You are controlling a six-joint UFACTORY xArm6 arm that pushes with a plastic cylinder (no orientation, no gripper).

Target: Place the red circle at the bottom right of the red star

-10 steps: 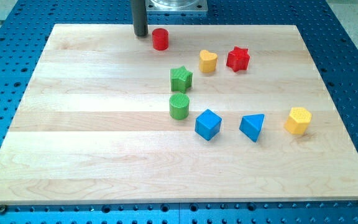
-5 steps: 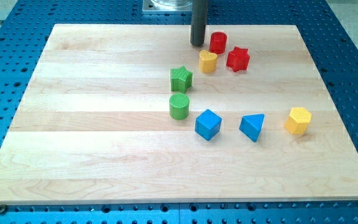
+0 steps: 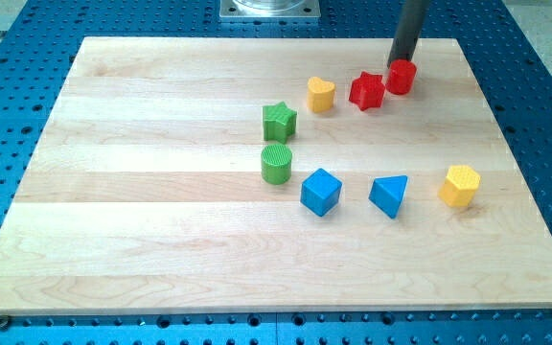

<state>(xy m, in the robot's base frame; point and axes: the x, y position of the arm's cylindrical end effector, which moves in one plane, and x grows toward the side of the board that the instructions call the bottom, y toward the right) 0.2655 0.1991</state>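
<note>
The red circle point(image 3: 402, 77) sits near the board's top right, just right of and slightly above the red star point(image 3: 366, 91), about touching it. My tip point(image 3: 398, 64) is at the red circle's upper left edge, in contact with it or very close. The rod rises out of the view's top.
A yellow heart point(image 3: 321, 94) lies left of the red star. A green star point(image 3: 279, 121) and green cylinder point(image 3: 276, 163) stand mid-board. A blue cube point(image 3: 320, 192), a blue triangle point(image 3: 389, 195) and a yellow hexagon point(image 3: 459, 185) line up lower right. The wooden board point(image 3: 142, 230) rests on a blue perforated table.
My tip has swept right along the board's top, pushing the red circle from the top centre, over the yellow heart and red star, to the star's right side.
</note>
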